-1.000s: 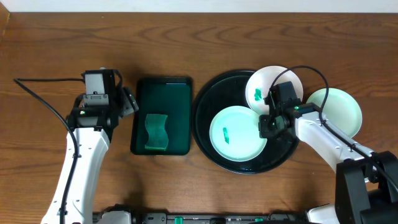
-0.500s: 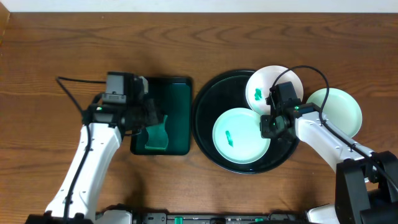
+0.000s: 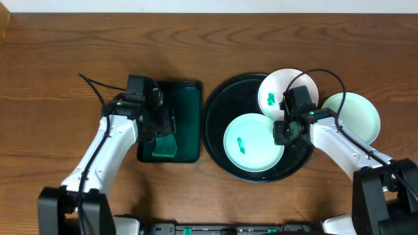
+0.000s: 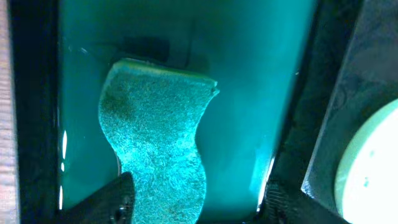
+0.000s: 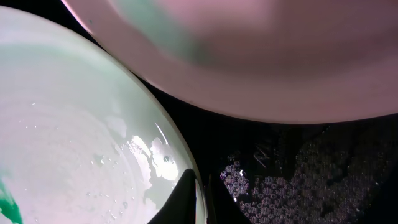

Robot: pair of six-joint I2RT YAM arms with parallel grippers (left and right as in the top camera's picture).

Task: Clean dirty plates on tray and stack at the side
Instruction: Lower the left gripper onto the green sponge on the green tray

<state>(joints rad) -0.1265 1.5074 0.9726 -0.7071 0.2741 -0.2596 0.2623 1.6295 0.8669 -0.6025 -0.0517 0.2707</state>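
The right claw (image 3: 282,132) pinches the rim of a green-smeared plate (image 3: 251,142) inside the black tray (image 3: 215,124); the left claw (image 4: 196,208) hangs open over a sponge (image 4: 155,137) in the dark-green tray (image 3: 186,98).

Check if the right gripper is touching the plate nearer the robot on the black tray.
Touching. In the right wrist view the right gripper has its fingertips pinched on the rim of the nearer plate, with no gap visible between them.
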